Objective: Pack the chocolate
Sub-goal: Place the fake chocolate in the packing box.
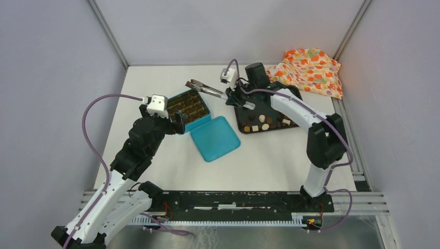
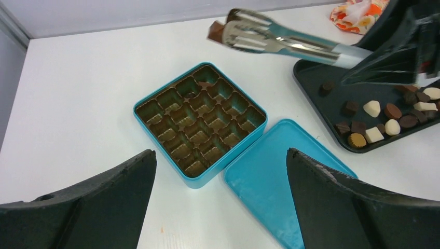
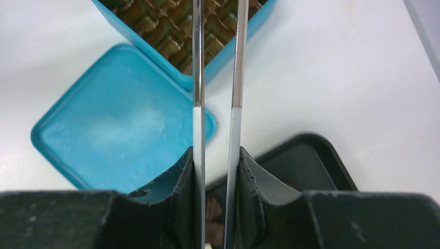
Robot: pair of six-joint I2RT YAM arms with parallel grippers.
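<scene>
My right arm reaches forward over the black plastic tray (image 2: 321, 106). Its right gripper (image 3: 217, 161) is clamped on the handles of the shiny metal tongs (image 2: 280, 39), whose tips pinch a brown chocolate piece (image 2: 217, 31) near the far corner of the square teal tin (image 2: 233, 155). My left arm is folded beside the tin, with the left gripper (image 2: 221, 151) spread wide and holding nothing. Assorted chocolate pieces (image 2: 384, 116) lie on the tray.

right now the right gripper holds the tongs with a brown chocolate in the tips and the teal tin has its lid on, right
No: the teal tin is open, its lid lying beside it, as the left wrist view shows. The right gripper does hold the tongs with a brown chocolate in the tips.
</scene>
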